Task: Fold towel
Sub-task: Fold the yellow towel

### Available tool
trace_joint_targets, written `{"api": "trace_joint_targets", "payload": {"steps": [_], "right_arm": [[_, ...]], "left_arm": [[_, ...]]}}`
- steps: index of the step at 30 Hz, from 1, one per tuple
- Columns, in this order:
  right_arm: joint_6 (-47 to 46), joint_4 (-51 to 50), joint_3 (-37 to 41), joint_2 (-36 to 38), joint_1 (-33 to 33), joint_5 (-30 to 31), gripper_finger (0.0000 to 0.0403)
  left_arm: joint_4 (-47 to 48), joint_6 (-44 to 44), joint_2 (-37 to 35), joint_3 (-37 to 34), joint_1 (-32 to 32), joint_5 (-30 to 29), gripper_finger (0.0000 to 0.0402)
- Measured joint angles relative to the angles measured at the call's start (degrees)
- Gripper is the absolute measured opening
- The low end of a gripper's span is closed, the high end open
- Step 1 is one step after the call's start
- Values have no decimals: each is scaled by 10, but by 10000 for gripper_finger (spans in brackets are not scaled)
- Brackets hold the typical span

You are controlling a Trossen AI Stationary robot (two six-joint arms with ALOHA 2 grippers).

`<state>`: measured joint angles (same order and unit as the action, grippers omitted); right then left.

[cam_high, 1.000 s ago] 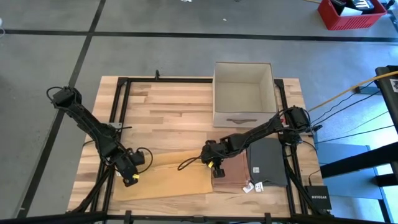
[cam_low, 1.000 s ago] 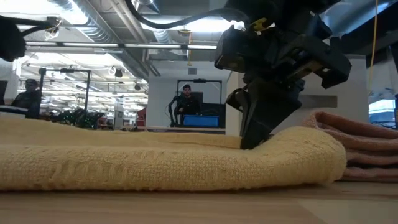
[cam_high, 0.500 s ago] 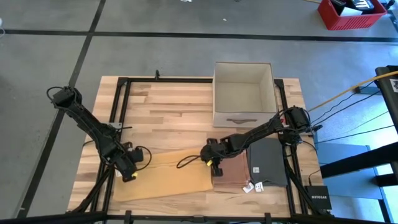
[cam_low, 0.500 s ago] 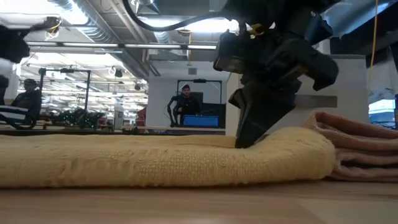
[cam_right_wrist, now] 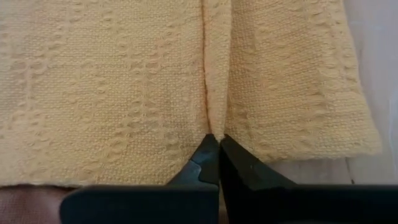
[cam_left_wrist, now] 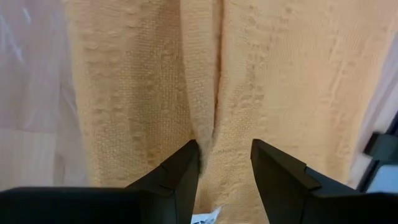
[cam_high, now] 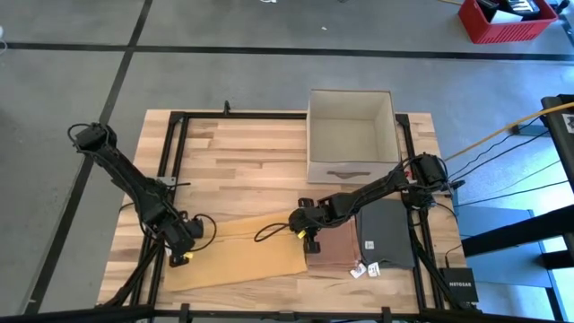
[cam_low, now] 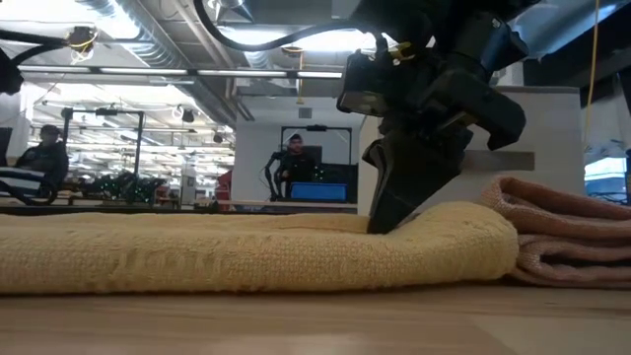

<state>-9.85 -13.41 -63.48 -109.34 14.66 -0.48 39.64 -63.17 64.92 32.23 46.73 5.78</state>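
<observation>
A: Where's your towel [cam_high: 238, 253]?

B: Flat on the desk [cam_high: 242, 152], lower centre of the high view, w/ a ridge along its length.

A: Why's your right tool [cam_high: 305, 228] at the towel's right end?

B: It's closed, pinching that ridge, prob. to lift the end for a fold.

A: Left tool [cam_high: 182, 248]?

B: At the left end, fingers [cam_left_wrist: 180, 174] part open, straddling the ridge, nothing gripped yet.

The black box [cam_high: 458, 285] beside the table reads "NETGEAR".
</observation>
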Motion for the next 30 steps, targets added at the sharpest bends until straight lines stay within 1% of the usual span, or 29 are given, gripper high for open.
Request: {"api": "trace_joint_targets", "payload": {"steps": [3, 7, 13, 16, 21, 24, 27, 30], "right_arm": [[0, 0, 0, 0, 0, 0, 2], [0, 0, 0, 0, 0, 1, 3], [1, 0, 0, 0, 0, 3, 4], [2, 0, 0, 0, 0, 14, 4], [3, 0, 0, 0, 0, 15, 4], [3, -1, 0, 0, 0, 16, 5], [3, 0, 0, 0, 0, 16, 5], [3, 0, 0, 0, 0, 16, 5]], "left_arm": [[-6, 8, 11, -10, 9, -1, 138], [-34, -11, 16, -34, 20, 9, 138], [-61, -17, 16, -35, 27, 30, 138], [-80, -5, 16, -42, 33, 31, 138], [-106, -24, 15, -76, 35, 31, 138], [-108, -27, 14, -79, 34, 32, 137], [-122, -26, 9, -81, 34, 41, 122], [-137, -28, -2, -81, 34, 59, 88]]}}
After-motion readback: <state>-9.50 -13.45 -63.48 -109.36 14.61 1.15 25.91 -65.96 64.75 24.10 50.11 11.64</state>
